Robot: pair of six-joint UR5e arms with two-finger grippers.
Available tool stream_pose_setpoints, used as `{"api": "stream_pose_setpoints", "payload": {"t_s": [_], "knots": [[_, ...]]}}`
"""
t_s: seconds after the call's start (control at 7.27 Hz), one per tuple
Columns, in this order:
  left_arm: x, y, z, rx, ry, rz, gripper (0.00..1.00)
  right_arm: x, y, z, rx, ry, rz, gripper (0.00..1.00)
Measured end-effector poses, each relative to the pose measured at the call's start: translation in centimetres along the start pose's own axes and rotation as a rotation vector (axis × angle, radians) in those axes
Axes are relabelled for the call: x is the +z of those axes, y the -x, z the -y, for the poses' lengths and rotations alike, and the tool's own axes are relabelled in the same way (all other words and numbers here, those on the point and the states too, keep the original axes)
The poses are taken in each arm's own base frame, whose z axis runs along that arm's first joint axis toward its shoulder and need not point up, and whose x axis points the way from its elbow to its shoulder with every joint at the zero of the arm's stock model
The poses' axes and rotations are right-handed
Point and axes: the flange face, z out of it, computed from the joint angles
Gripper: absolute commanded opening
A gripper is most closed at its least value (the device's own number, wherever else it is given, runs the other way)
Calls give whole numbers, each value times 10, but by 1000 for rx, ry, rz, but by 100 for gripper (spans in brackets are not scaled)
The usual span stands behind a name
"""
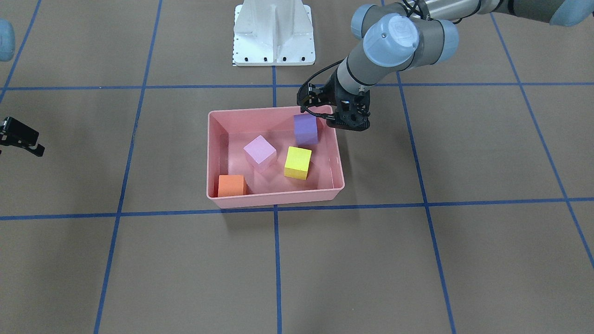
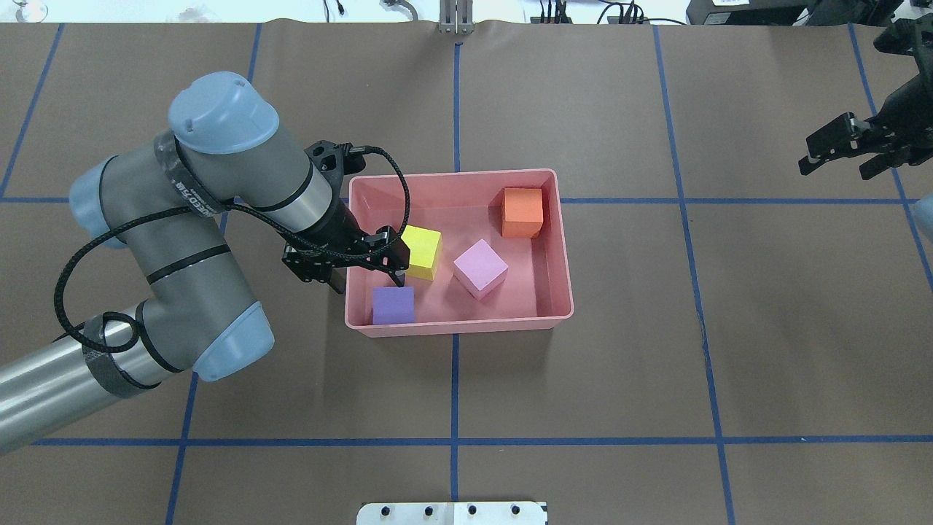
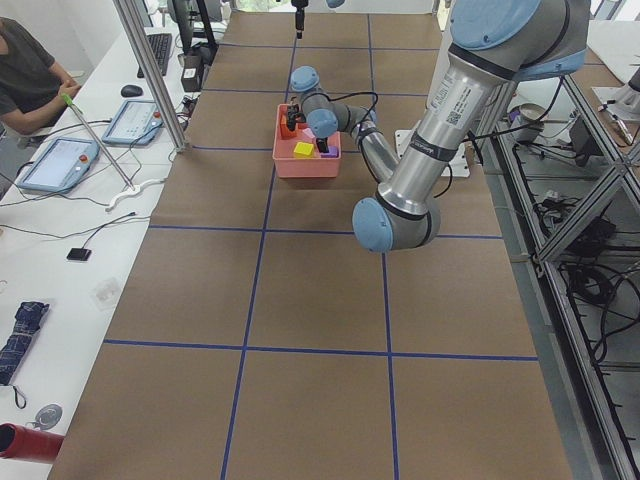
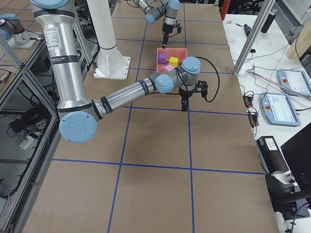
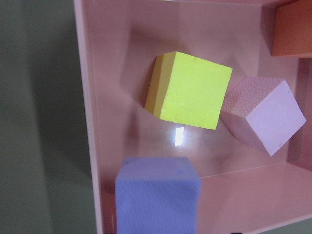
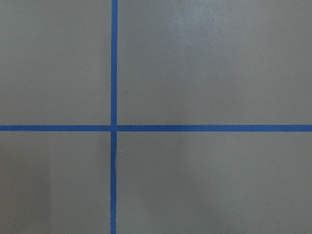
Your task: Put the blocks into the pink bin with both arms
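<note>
A pink bin on the brown bench holds all four blocks: orange far right, yellow and lilac mid-bin, purple in the near-left corner. The left pincer hangs wide and empty over the bin's left wall, purple just nearward of it; the right pincer, also spread, hovers well off right.

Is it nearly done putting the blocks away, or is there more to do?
It looks finished. All four blocks lie inside the pink bin: orange, yellow, lilac, purple. Nothing is in hand: the left arm hangs over the bin's corner, jaws open and empty, and the right arm is off to the side, jaws open too. No block lies on the table.
</note>
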Motion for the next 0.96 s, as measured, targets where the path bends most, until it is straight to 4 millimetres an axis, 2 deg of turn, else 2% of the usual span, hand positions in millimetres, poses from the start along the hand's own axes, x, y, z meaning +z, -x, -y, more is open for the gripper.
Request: {"api": "stream_pose_setpoints", "payload": {"t_s": [0.14,0.28,0.41,0.55,0.69,0.96], "knots": [[-14,22,4,-13,-22,4,99,-1,-4,-2,5,-1,-2,100],[-35,61,4,-13,-51,16,99,-4,-12,-6,13,-7,-4,100],[-60,113,0,20,-83,41,99,-11,-27,-15,22,-15,-9,100],[-88,179,-4,70,-112,83,99,-19,-52,-26,24,-25,-19,100],[-117,252,-6,122,-134,135,99,-28,-88,-37,27,-35,-35,100],[-180,396,-4,195,-184,240,99,-33,-175,-67,13,-25,-70,100]]}}
